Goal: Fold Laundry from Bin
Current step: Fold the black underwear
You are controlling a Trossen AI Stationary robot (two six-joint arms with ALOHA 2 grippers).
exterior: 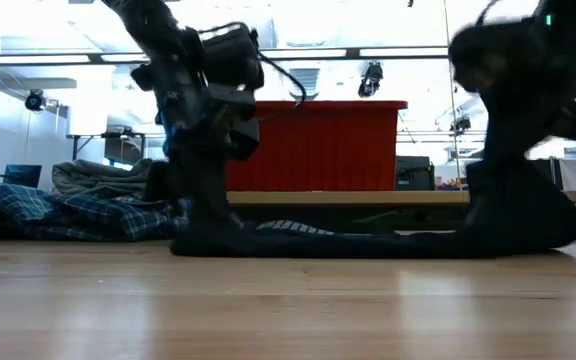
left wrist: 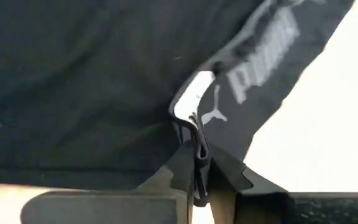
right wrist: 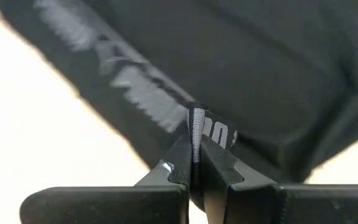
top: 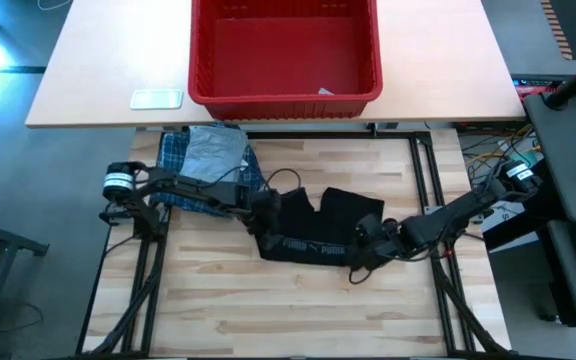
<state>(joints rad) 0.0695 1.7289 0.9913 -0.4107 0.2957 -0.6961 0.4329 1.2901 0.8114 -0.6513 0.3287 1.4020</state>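
Note:
A small black garment with a lettered waistband lies on the wooden table's middle. My left gripper is shut on its left end. My right gripper is shut on its right end. Both point steeply down. At the far left of the table lies the blue-and-white plaid shirt, with the folded light grey T-shirt resting on top of it. The red bin stands on the lighter table beyond. My left gripper pinches a fold of the lettered waistband between its two fingers, coming from above and slanting down. The cloth rises to the fingers there, while the garment's middle lies on the table. My right gripper pinches the waistband's edge between its two fingers, by the lettering, slanting down from above. The band stands on edge in the fingers. The garment's right end is drawn up to them and the remainder lies on the table.
A small white flat thing lies on the far table left of the bin. A scrap of something pale sits in the bin's near right corner. Bare wood stretches from the garment to the near edge.

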